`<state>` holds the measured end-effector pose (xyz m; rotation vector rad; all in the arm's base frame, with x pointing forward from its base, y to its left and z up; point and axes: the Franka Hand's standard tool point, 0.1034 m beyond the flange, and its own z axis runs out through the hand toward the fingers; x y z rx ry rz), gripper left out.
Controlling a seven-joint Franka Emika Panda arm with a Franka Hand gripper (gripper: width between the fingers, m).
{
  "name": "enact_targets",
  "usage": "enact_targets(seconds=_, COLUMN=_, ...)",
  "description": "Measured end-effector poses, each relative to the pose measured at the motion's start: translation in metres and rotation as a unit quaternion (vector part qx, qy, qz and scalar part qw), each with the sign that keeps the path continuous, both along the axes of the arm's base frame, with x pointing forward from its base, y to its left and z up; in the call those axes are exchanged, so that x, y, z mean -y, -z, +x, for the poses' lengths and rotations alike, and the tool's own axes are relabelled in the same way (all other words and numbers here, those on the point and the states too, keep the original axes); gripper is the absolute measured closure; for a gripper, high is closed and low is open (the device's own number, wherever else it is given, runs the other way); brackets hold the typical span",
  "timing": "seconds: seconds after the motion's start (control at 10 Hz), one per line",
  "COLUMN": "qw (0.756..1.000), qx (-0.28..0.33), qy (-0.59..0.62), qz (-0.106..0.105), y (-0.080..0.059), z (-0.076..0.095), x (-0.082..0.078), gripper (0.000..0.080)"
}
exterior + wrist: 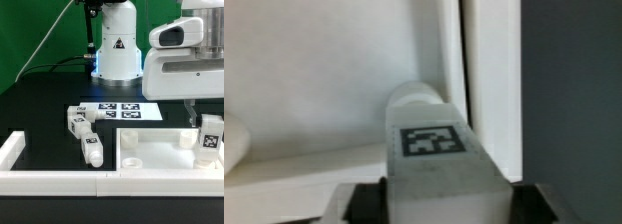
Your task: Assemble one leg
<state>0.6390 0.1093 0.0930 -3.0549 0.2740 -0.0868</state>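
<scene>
A white leg (209, 136) with a square tag marker stands upright between my fingers, over the right end of the large white square panel (160, 152). In the wrist view the leg (434, 150) fills the lower middle, tag facing the camera, its tip pointing at the panel's raised edge. My gripper (207, 122) is shut on this leg. Three more legs (78, 122) (92, 150) lie on the black table at the exterior view's left.
The marker board (120, 110) lies flat behind the panel. Long white border rails (60, 182) run along the front edge, with one end piece (10, 148) at the left. The robot base (115, 50) stands at the back.
</scene>
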Motion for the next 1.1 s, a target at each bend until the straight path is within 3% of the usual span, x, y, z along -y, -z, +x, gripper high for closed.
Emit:
enact_targets(seconds=0.2, qw=0.994, qx=0.015, qy=0.108, qz=0.004, y=0.0012, z=-0.0053, x=-0.0068, gripper=0.0509)
enact_targets(seconds=0.4, qw=0.969, qx=0.008, qy=0.244, qz=0.017, y=0.0016, z=-0.0052, x=-0.0096, gripper=0.0509)
enact_targets(seconds=0.9, qw=0.868, qx=-0.011, qy=0.493, qz=0.062, y=0.0017, z=-0.0015, x=-0.0065, gripper=0.0509)
enact_targets(seconds=1.1, qw=0.881, qx=-0.009, qy=0.469, qz=0.059, y=0.0019, z=-0.0018, x=-0.0071, gripper=0.0509)
